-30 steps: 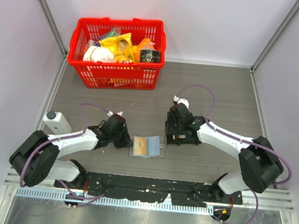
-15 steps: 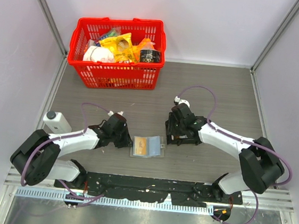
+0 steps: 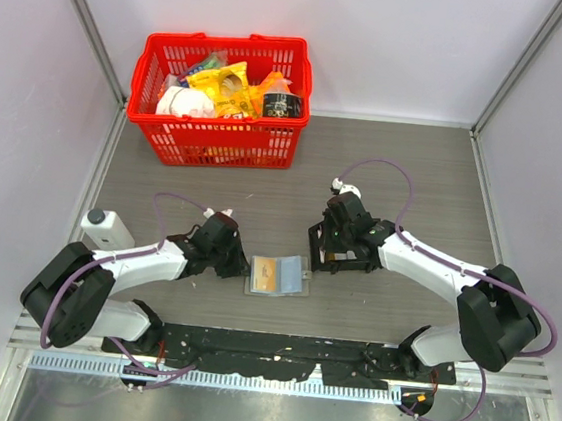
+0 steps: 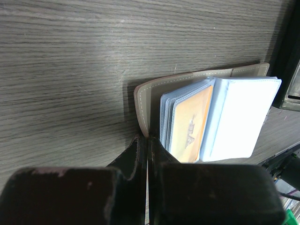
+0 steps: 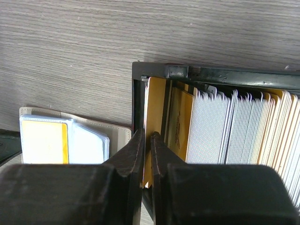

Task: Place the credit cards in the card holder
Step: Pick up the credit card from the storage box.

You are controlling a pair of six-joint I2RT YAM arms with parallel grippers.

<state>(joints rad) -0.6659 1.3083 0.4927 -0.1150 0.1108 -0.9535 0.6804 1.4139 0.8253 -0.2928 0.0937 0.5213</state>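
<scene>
Card holder (image 3: 276, 275) open, partly filled. Right gripper (image 5: 147, 136) pinches orange card (image 5: 156, 93) in black tray (image 5: 211, 75); left gripper (image 4: 146, 140) pressed together. Most remain.

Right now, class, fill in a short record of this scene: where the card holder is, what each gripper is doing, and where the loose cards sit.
card holder: open, flat on the table
left gripper: shut, tips at the holder's edge
right gripper: closed on an orange card
other cards: upright in the black tray
</scene>
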